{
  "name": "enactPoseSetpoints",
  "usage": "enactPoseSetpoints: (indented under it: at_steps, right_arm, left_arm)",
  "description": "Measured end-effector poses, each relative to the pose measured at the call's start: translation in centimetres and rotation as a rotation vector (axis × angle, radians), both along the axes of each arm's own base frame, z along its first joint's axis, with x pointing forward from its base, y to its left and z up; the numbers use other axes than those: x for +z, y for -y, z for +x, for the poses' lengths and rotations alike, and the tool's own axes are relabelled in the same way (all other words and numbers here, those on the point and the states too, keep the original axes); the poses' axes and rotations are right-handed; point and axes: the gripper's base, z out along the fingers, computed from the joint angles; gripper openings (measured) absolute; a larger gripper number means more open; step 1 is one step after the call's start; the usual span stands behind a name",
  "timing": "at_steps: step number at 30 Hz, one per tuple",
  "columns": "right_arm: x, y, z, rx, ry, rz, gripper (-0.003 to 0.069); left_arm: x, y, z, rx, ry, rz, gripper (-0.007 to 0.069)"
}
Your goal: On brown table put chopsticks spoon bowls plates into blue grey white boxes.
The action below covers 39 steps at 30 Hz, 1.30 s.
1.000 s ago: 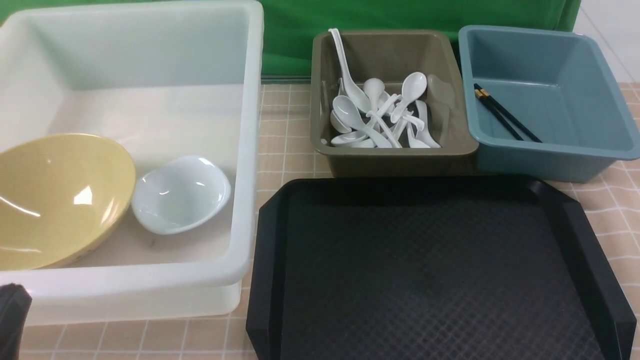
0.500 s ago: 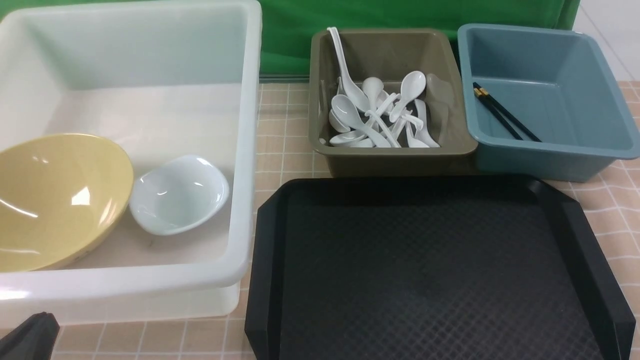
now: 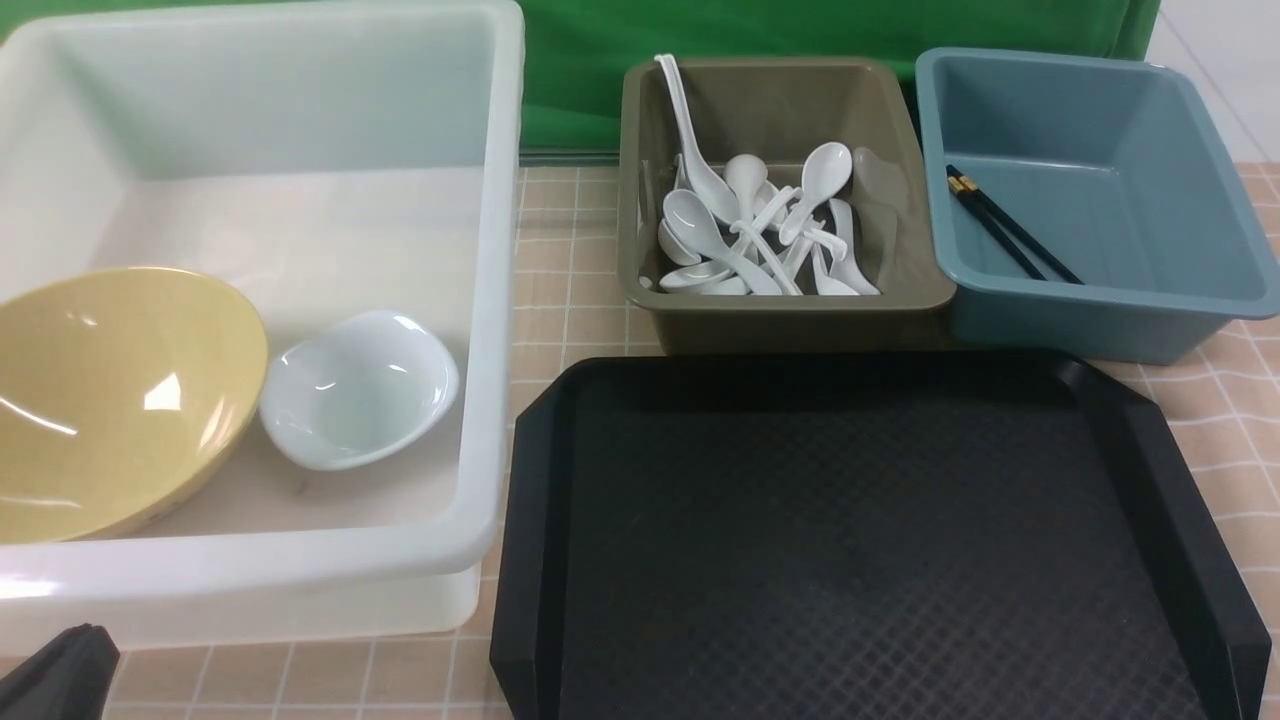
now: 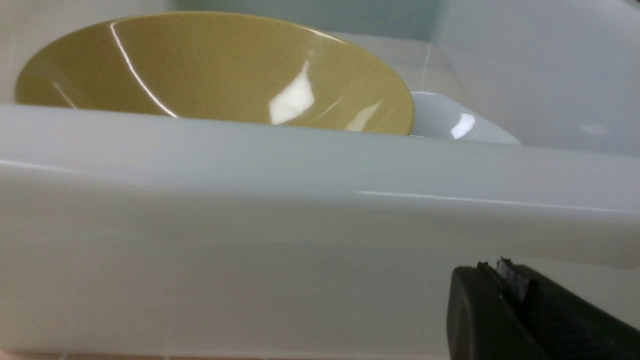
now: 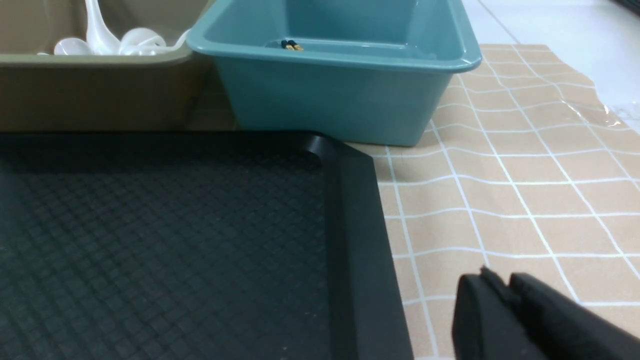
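A large white box (image 3: pixel 480 300) on the tiled counter (image 3: pixel 570 260) holds a yellow bowl (image 3: pixel 110 400) and small white bowl (image 3: pixel 355 390), beyond its near wall from the left fingers (image 4: pixel 505 272), pressed together; right fingers (image 5: pixel 500 285) look nearly together, empty.

The black left gripper (image 3: pixel 60 675) shows only as a dark corner at the front view's lower left edge, jaws pressed together, empty. The black right gripper (image 5: pixel 505 287) sits low, jaws nearly touching, holding nothing.

Mustard-yellow bowl (image 3: pixel 110 400), black diamond-textured tray (image 3: pixel 860 540), tan gridded table (image 3: pixel 570 260).
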Motion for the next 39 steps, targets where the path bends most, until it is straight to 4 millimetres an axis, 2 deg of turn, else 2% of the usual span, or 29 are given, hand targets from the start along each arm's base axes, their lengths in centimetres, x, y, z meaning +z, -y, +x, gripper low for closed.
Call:
enactPoseSetpoints:
  at_steps: [39]
  right_arm:
    - [0.00, 0.00, 0.00, 0.000, 0.000, 0.000, 0.0141]
  left_arm:
    - [0.00, 0.00, 0.00, 0.001, 0.000, -0.002, 0.0001]
